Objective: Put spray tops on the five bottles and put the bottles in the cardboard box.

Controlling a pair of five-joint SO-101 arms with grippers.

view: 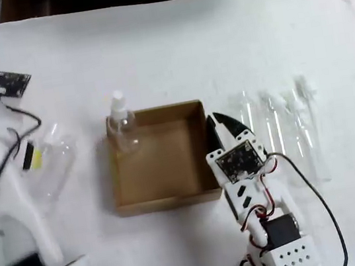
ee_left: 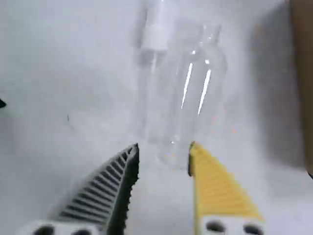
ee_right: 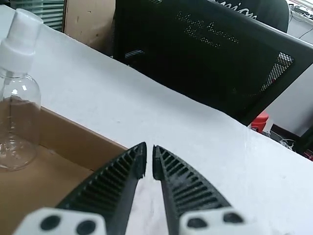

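Standing upright in the far left corner of the cardboard box [view: 167, 198] was a capped bottle [view: 123, 124], clear with a white spray top. The box sat mid-table, open side up. The right gripper [ee_right: 149, 159] hung over the box's right rim, its black fingers drawn in to a bare sliver with nothing between them. To the right of that arm, a row of clear bottles [view: 273, 125] lay side by side on the white table [view: 171, 47]. Left of the box lay a bare bottle [ee_left: 190, 88] on its side, and just beside it what looked like a loose spray top [ee_left: 156, 29], though it was blurred. The left gripper [ee_left: 163, 149] was partly open, its black and yellow fingertips either side of that bottle's base, not clamped on it.
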